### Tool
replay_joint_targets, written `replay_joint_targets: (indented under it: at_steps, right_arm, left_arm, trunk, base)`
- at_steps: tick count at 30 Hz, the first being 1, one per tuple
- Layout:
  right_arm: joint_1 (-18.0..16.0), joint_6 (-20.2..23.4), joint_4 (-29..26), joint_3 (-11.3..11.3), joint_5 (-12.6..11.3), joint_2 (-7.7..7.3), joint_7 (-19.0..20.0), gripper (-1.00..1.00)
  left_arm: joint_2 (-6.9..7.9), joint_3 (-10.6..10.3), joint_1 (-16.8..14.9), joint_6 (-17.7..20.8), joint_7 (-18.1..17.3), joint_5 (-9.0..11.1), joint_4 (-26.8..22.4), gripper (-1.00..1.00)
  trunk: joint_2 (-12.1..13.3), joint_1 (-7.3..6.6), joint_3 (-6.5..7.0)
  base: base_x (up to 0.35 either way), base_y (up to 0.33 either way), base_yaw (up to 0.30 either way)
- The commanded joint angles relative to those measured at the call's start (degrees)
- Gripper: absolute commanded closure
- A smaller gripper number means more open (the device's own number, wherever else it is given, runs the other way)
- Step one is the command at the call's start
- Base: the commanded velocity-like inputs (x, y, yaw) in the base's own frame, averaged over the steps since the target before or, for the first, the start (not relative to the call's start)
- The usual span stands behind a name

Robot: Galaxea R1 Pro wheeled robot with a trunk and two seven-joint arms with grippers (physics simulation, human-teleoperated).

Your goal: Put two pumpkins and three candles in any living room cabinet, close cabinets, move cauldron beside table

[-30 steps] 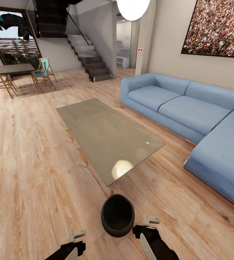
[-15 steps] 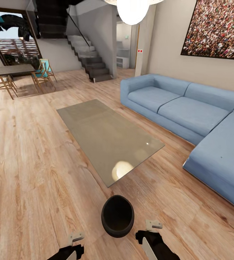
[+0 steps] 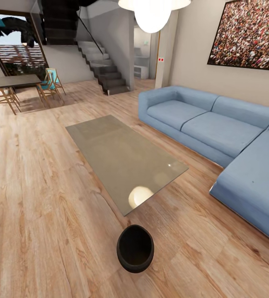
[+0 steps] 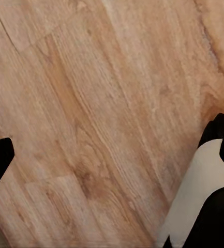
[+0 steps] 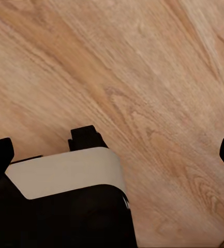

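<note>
Sitting upright on the plank floor [image 3: 39, 198], the black cauldron [image 3: 135, 248] stood just off the near corner of the glass table [image 3: 122, 159], close to it but not touching, its wide mouth open to the head camera. That view took in the room: a blue sofa [image 3: 217, 132] along the wall beyond the table, a speckled picture [image 3: 250, 33] above it, a white lamp [image 3: 152, 14] hanging overhead, stairs [image 3: 103, 68] at the back and a dining table [image 3: 14, 80] with chairs [image 3: 51, 82] by the window.

The wrist cameras looked down on bare boards. In the left wrist view, the left gripper [image 4: 109, 155] was spread wide, one dark fingertip at each side of the picture, with nothing but floor between them; a black-and-white robot part [image 4: 205, 201] sat in one corner. In the right wrist view, the right gripper [image 5: 114, 157] was likewise wide apart and held nothing, and a black-and-white robot part [image 5: 65, 196] crossed the space under it.
</note>
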Motion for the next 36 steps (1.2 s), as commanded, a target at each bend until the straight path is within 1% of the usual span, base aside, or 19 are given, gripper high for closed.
replay_joint_targets:
  at_steps: [1, 5, 8, 11, 14, 17, 19, 25, 30, 32, 36]
  right_arm:
    - [-0.02, -0.35, 0.2, 0.52, -0.57, -0.01, -0.22, -1.0]
    - [0.03, -1.04, 0.58, 0.52, -0.58, -0.01, -0.19, -1.0]
    - [1.28, -1.2, 0.71, 0.37, -0.55, -0.15, -0.16, -1.0]
    - [2.88, -1.66, 0.68, 0.35, -0.44, -0.21, -0.08, -1.0]
    - [4.01, -3.98, 0.67, 0.34, -0.43, -0.23, -0.06, -1.0]
    - [6.44, -7.24, 0.67, 0.3, -0.42, -0.27, -0.11, -1.0]
    - [7.7, -8.4, 0.67, 0.32, -0.41, -0.26, -0.09, -1.0]
    - [10.8, -10.35, 0.67, 0.39, -0.21, -0.44, -0.05, -1.0]
    - [11.34, -10.56, 0.67, 0.52, 0.11, -0.55, -0.05, -1.0]
    - [11.38, -10.57, 0.67, 0.53, 0.13, -0.57, -0.05, -1.0]
    - [11.41, -10.58, 0.67, 0.53, 0.12, -0.58, -0.05, -1.0]
  left_arm:
    - [0.1, -0.55, 0.81, -0.08, 0.13, 0.31, 0.07, -1.0]
    - [0.17, -0.59, 2.47, -1.09, 0.1, 0.36, 0.11, -1.0]
    - [0.2, -0.59, 3.69, -1.44, 0.13, 0.39, 0.12, -1.0]
    - [0.19, -0.61, 4.22, -1.57, 0.13, 0.39, 0.12, -1.0]
    - [0.19, -0.59, 4.98, -2.01, 0.11, 0.39, 0.12, -1.0]
    - [0.2, -0.61, 6.34, -5.48, 0.12, 0.45, 0.22, -1.0]
    - [0.14, -0.61, 6.72, -6.57, 0.11, 0.46, 0.66, -1.0]
    - [-0.45, -0.68, 8.25, -7.15, 0.1, 0.4, 0.98, -1.0]
    - [-0.9, -0.77, 8.43, -7.02, 0.1, 0.42, 1.04, -1.0]
    - [-1.55, -0.76, 8.45, -6.99, 0.1, 0.46, 1.05, -1.0]
    - [-1.95, -0.72, 8.46, -6.99, 0.1, 0.47, 1.01, -1.0]
  trunk:
    - [0.39, -0.23, 0.15]
    - [2.0, -1.11, 0.87]
    - [3.2, -1.77, 1.41]
    - [4.4, -2.42, 1.94]
    - [5.61, -3.08, 2.48]
    - [6.81, -3.74, 3.02]
    - [7.61, -4.18, 3.38]
    - [10.02, -5.5, 4.46]
    - [12.02, -6.6, 5.36]
    - [12.02, -6.6, 5.36]
    - [12.02, -6.6, 5.36]
  base:
    - [0.0, 0.0, 0.0]
    - [0.0, 0.0, 0.0]
    - [0.0, 0.0, 0.0]
    - [0.0, 0.0, 0.0]
    - [0.0, 0.0, 0.0]
    - [0.0, 0.0, 0.0]
    - [0.0, 0.0, 0.0]
    - [0.0, 0.0, 0.0]
    - [0.0, 0.0, 0.0]
    - [0.0, 0.0, 0.0]
    - [0.0, 0.0, 0.0]
